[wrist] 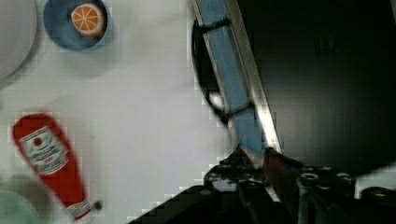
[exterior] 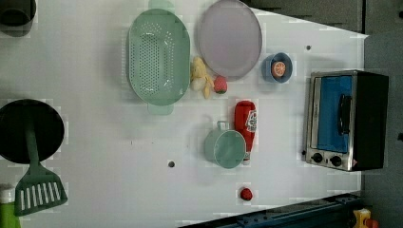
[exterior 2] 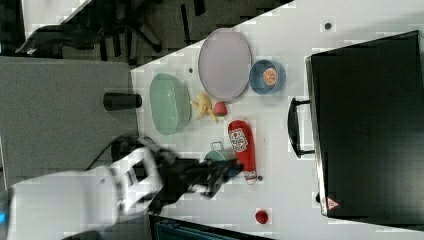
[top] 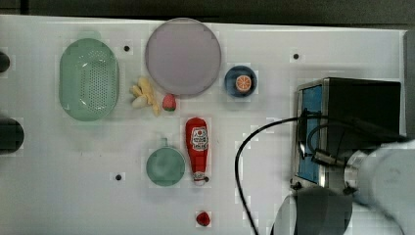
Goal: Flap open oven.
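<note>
Reaching over the table (exterior 2: 280,180), the pincer (exterior 2: 225,176), narrowly parted and empty, faces the oven (exterior 2: 367,122).

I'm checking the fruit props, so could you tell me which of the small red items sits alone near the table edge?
The red piece beyond the ketchup bottle's cap; the strawberry lies beside the bananas.

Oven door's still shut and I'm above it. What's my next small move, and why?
Probably lower the hand toward the bar handle and line up with it. The oven door looks shut, its blue glass flush in the silver frame, and the handle stands free with nothing on it. In the wrist view the hand sits near the door's edge, not yet at the handle.
</note>
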Controlling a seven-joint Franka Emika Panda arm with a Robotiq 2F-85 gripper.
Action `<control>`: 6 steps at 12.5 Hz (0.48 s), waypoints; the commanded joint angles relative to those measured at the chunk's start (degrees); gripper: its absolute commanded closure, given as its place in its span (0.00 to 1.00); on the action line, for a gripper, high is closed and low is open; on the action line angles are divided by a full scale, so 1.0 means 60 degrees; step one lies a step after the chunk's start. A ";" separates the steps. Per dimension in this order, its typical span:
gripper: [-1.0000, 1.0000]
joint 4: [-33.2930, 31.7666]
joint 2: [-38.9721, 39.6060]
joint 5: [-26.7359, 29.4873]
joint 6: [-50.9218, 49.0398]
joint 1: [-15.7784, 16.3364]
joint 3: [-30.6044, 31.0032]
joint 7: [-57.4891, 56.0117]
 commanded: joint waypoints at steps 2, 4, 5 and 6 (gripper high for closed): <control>0.82 -0.0137 0.1219 0.0050 0.1645 0.0034 -0.0345 -0.2758; 0.82 -0.0141 0.1832 0.0053 0.2155 0.0033 -0.0472 -0.3109; 0.82 -0.0158 0.2105 0.0068 0.2327 0.0030 -0.0529 -0.3105; 0.82 -0.0195 0.2355 0.0081 0.2538 0.0030 -0.0558 -0.3109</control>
